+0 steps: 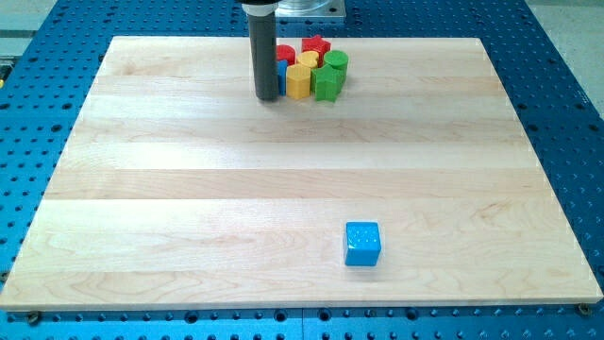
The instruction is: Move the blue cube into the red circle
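Blue against pale maple, the blue cube (pixel 362 244) sits alone near the board's bottom edge, at about five o'clock from the wooden board's (pixel 189 189) centre, well apart from everything else. My tip (pixel 267 97) rests at the view's top, around twelve o'clock, touching or just beside the left flank of a tight cluster: a red cylinder (pixel 285 53), a second blue block (pixel 281 76) mostly hidden behind the rod, two yellow blocks (pixel 299 81), a red block (pixel 316 45) of unclear shape and two green blocks (pixel 330 76). The rod carries no fingers at all, so there is nothing to spread or clamp; it can only shove. The red cylinder appears to be the "circle" the task means, though that is a judgement. Doing this step well likely means leaving the cluster without scattering it, swinging wide around the cube to its six o'clock side, then pushing through its centre toward eleven o'clock so it slides straight and does not spin off the rod. The cube itself looks bright, glossy sky-blue, with crisp edges, faint pale speckles on its top face and a slightly darker front face, standing square to the board.
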Robot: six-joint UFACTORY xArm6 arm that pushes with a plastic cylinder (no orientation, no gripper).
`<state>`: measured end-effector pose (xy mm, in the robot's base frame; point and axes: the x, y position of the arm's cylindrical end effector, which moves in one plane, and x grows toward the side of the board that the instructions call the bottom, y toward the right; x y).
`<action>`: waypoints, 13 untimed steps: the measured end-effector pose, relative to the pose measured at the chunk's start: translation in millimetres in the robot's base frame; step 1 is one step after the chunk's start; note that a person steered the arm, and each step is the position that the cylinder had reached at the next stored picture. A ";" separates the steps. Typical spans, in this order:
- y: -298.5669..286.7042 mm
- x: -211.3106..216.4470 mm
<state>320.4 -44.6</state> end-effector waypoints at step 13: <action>142.8 285.8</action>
<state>606.2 98.3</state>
